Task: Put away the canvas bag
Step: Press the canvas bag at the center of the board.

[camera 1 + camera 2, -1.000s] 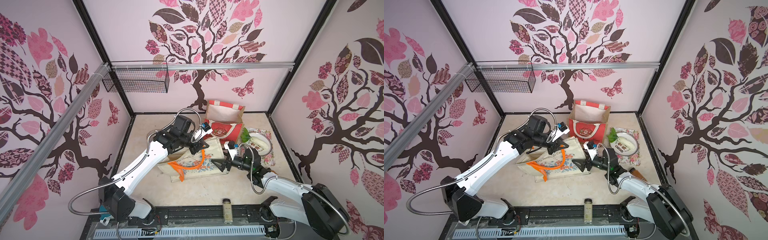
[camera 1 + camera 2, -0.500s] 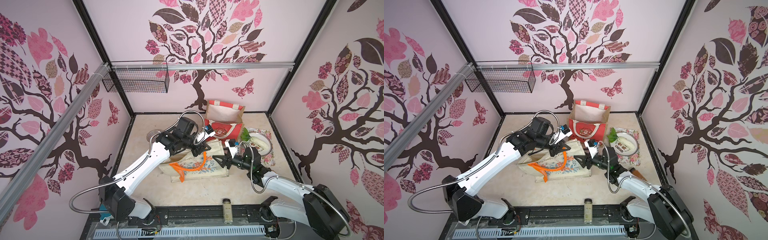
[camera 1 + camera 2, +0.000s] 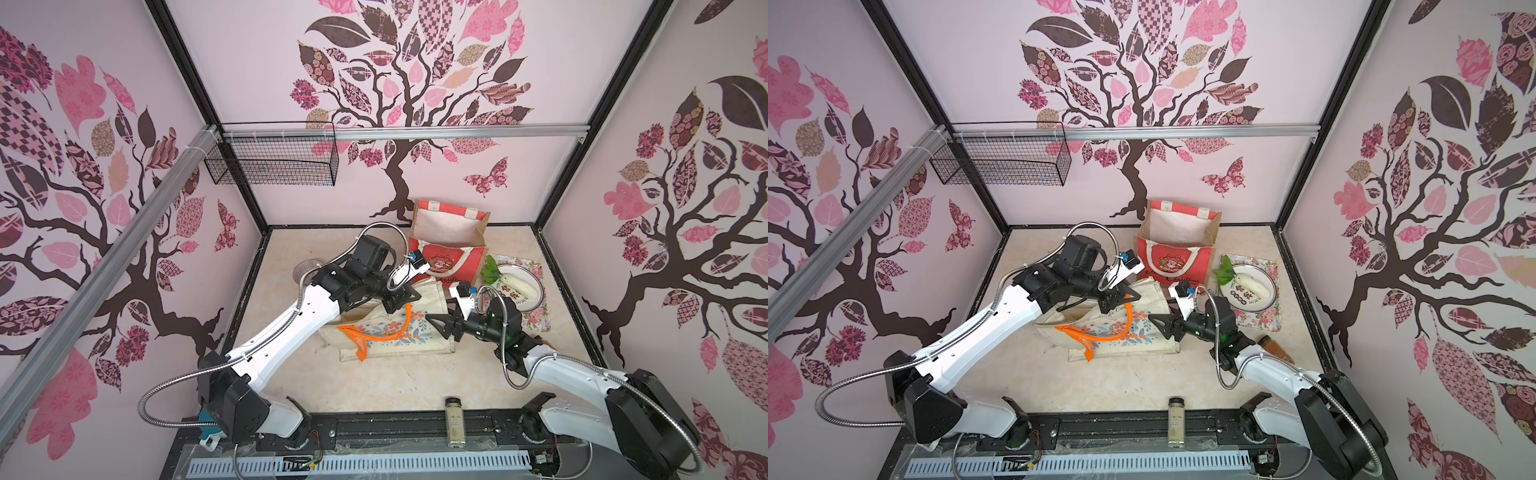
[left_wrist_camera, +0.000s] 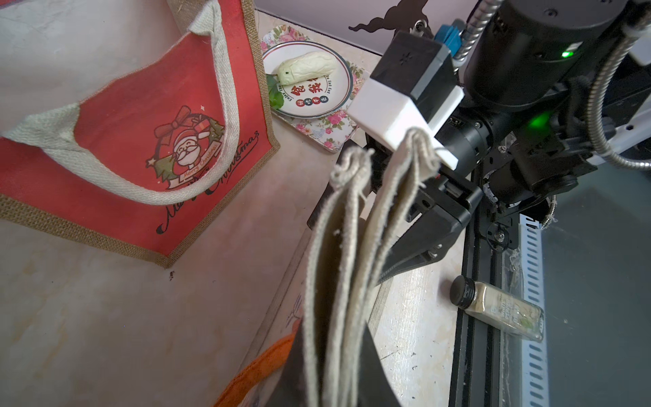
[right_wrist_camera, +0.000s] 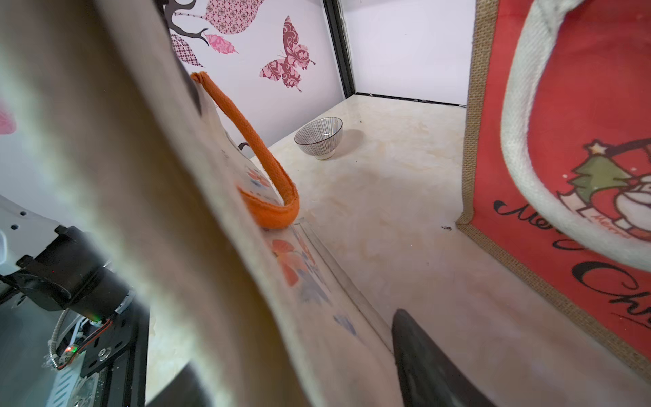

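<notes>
**Cream canvas bag (image 3: 415,338), floral print, woven orange handles (image 3: 405,322), half slumped on the surface (image 3: 374,386).**
Left gripper (image 3: 399,302) pinches its frayed, doubled rim; right gripper (image 3: 441,328) is spread at the bag's side edge. Just beyond both, a red burlap-trimmed bag (image 4: 169,151) reads "Merry Christmas".

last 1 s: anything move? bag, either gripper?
Small moves only. The left gripper, shut on the lifted edge of the canvas bag, shifted slightly toward the right arm and took the edge with it. The right gripper crept toward that edge; its fingers narrowed, gripping nothing. Unchanged: red Christmas bag, plate, spice jar.
</notes>
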Controlling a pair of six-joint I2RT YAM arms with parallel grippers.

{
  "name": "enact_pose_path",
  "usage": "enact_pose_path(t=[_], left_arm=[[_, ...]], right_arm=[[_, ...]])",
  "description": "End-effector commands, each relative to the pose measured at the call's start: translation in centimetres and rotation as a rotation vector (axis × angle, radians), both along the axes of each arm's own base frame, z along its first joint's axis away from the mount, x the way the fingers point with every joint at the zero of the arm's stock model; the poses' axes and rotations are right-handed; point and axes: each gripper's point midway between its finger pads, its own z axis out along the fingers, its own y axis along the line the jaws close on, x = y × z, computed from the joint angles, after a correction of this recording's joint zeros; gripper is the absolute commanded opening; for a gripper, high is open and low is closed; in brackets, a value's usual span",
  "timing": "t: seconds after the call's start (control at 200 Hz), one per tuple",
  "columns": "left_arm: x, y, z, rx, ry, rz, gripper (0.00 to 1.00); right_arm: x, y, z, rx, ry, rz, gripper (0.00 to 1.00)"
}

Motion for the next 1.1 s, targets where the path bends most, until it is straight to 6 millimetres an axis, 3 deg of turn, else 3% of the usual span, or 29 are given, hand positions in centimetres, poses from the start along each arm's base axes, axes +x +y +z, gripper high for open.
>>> enact_pose_path(t=[0.0,0.095,0.18,0.255,0.555,0.65,0.72,0.8,0.86,1.09], left_arm=[[-0.4,0.2,1.3,-0.042,-0.039,0.007,0.0],[-0.4,0.3,1.6,-0.049,-0.046,0.01,0.0],[-0.3,0.4,1.8,-0.048,-0.056,0.02,0.0],[-0.3,0.5,1.9,-0.049,-0.061,0.023,0.0],[0.1,0.7,2.0,-0.053,-0.067,0.051,0.0],[0.2,0.7,2.1,-0.055,-0.069,0.059,0.0],[0.2,0.7,2.2,-0.059,-0.07,0.06,0.0],[0.2,0.7,2.1,-0.057,-0.063,0.061,0.0],[0.2,0.6,2.0,-0.056,-0.057,0.062,0.0],[0.5,1.0,2.3,-0.045,-0.076,0.086,0.0]], right_arm=[[0.0,-0.2,-0.9,-0.019,0.006,-0.009,0.65],[-0.1,-0.4,-1.7,-0.026,0.028,-0.016,0.58],[0.0,-0.6,-2.2,-0.029,0.039,-0.034,0.33],[0.3,-0.9,-2.3,-0.03,0.033,-0.062,0.0],[0.4,-1.5,-1.6,-0.019,0.046,-0.101,0.0],[0.6,-1.5,-1.9,-0.031,0.105,-0.117,0.5],[0.4,-1.4,-2.0,-0.036,0.147,-0.104,0.69],[-0.2,-1.2,-1.7,-0.012,0.17,-0.079,0.79],[-0.3,-1.4,-1.4,0.013,0.176,-0.095,0.97],[0.4,-3.0,-2.3,-0.063,0.249,-0.206,1.0]])
